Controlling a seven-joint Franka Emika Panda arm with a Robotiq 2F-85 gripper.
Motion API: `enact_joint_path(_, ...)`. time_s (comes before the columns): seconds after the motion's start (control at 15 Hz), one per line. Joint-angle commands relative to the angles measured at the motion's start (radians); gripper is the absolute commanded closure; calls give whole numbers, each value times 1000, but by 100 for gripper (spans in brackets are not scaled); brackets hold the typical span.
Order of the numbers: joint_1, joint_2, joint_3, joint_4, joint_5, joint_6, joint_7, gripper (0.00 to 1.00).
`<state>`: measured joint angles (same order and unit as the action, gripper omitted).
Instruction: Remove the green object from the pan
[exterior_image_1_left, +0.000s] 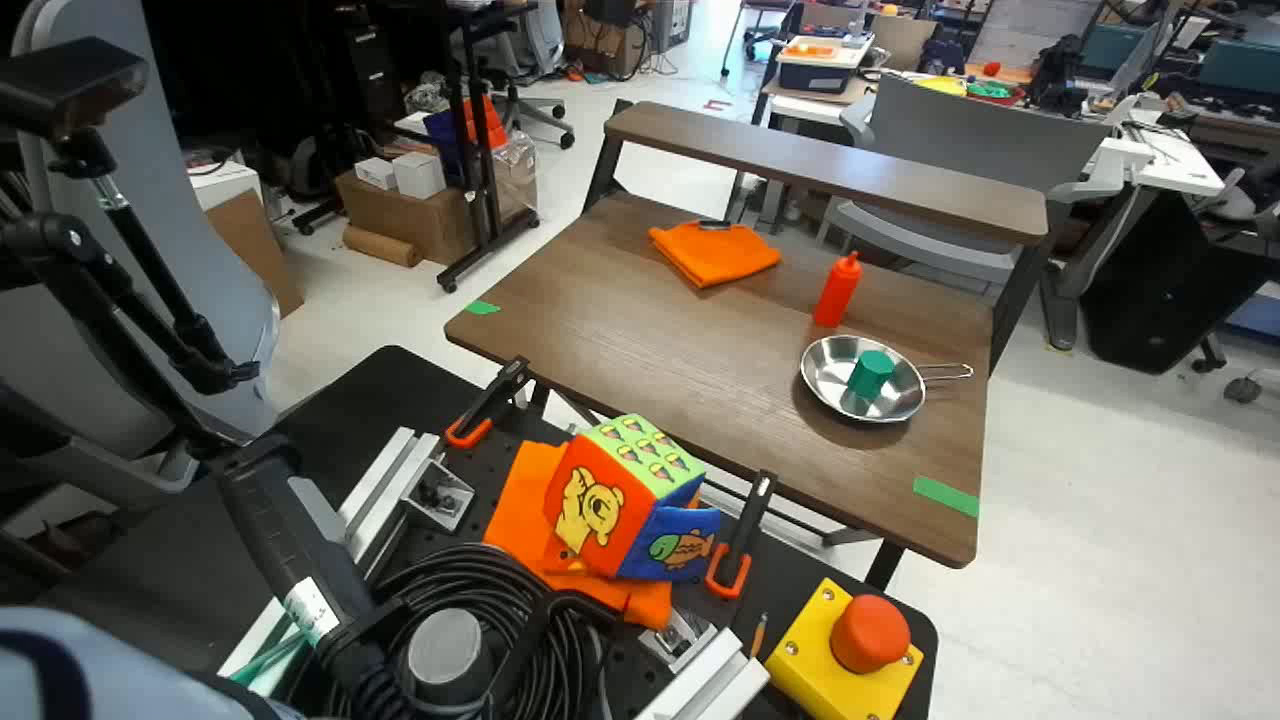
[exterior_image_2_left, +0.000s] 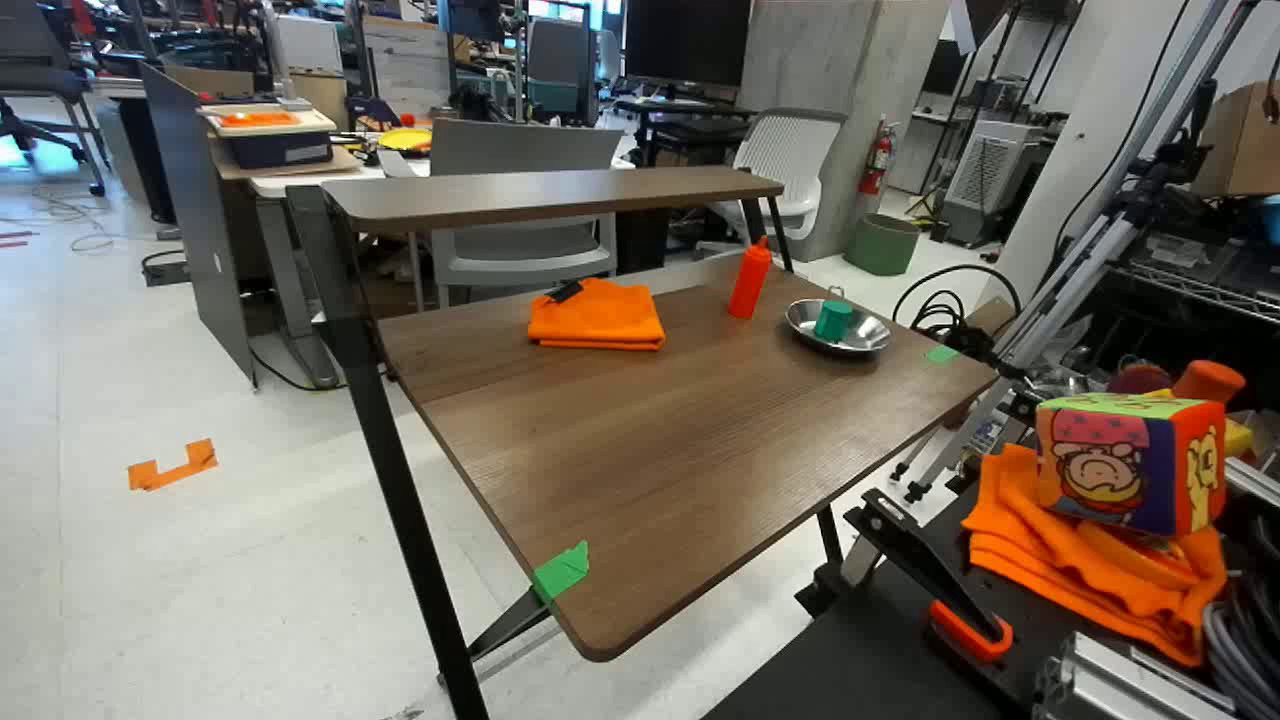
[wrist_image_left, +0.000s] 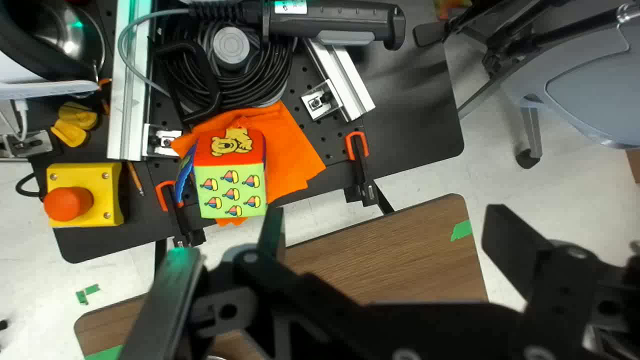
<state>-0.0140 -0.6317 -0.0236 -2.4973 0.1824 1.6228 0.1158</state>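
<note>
The green object (exterior_image_1_left: 870, 374) is a small cup-like piece standing inside the pan, and it also shows in an exterior view (exterior_image_2_left: 833, 320). The pan (exterior_image_1_left: 826, 372) is round, shallow and silver, with a wire handle, and rests on the brown table; it also shows in an exterior view (exterior_image_2_left: 872, 336). My gripper (wrist_image_left: 390, 227) shows only in the wrist view. Its fingers are wide apart with nothing between them, high above the near edge of the table. The green object does not show in the wrist view, where the gripper body hides much of the table.
A red squeeze bottle (exterior_image_1_left: 837, 291) stands beside the pan on the table (exterior_image_1_left: 640, 330). A folded orange cloth (exterior_image_1_left: 715, 253) lies further along. A raised shelf (exterior_image_1_left: 820, 165) spans the table's far side. A soft picture cube (exterior_image_1_left: 630, 500), clamps and a yellow stop-button box (exterior_image_1_left: 825, 650) sit on the black base.
</note>
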Motion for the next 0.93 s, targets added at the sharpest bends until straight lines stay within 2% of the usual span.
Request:
enact_joint_path(0.0,-12,1,9,2,4,-2,-5,0)
enact_joint_path(0.6,-12,1,9,2,4,-2,-5,0)
enact_joint_path(0.87,-43,82,-12,41,-23,60,-14,0)
